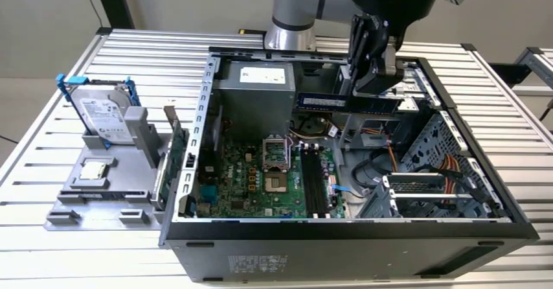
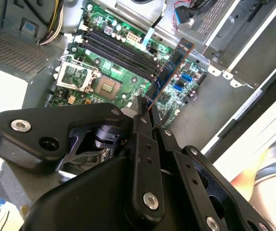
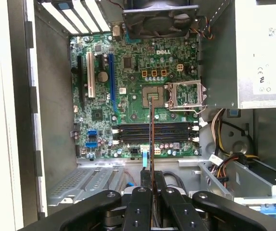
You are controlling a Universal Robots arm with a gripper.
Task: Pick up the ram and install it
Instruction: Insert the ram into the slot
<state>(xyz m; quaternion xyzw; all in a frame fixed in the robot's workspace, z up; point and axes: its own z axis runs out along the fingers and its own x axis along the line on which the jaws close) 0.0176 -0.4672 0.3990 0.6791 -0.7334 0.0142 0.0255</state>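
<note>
The black two-fingered gripper is clamped near the middle of the long, thin blue circuit-board ram, which hangs well above the green motherboard inside the open grey computer case. The ram's long axis seems to lie across the motherboard's black memory slots, not along them.

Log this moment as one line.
gripper: shut on ram | ram: in air over motherboard | memory slots: empty | install: not done
</note>
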